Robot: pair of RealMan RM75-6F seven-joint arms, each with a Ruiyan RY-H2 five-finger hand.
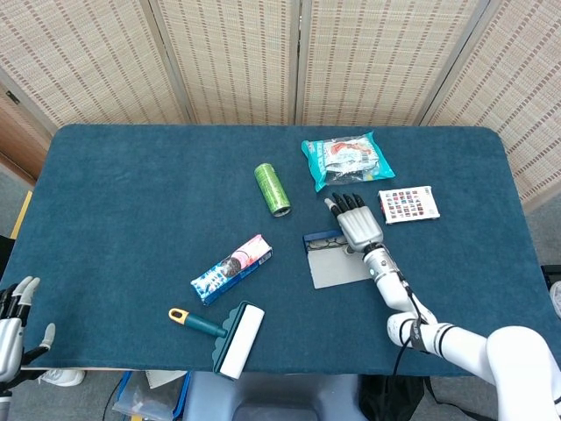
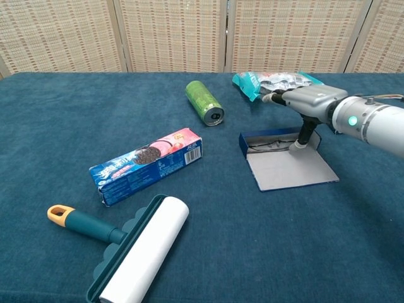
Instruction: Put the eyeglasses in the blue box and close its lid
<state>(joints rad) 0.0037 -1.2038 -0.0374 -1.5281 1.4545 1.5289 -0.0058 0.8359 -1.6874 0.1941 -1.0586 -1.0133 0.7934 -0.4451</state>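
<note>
The blue box (image 1: 310, 239) (image 2: 242, 144) lies open right of the table's middle, its grey lid (image 1: 340, 269) (image 2: 290, 170) folded flat toward me. The dark eyeglasses (image 1: 324, 245) (image 2: 271, 146) lie inside the box. My right hand (image 1: 355, 224) (image 2: 306, 100) hovers flat over the box's right end, fingers stretched out, holding nothing. Its thumb points down to the box's right end. My left hand (image 1: 10, 326) hangs off the table's near left corner, fingers apart and empty.
A green can (image 1: 272, 188) (image 2: 204, 103) lies left of the box, and a teal snack bag (image 1: 346, 160) (image 2: 271, 81) just behind it. A patterned card (image 1: 408, 204) sits to the right. A cookie box (image 1: 231, 267) (image 2: 146, 166) and a lint roller (image 1: 226, 336) (image 2: 132, 259) lie near the front.
</note>
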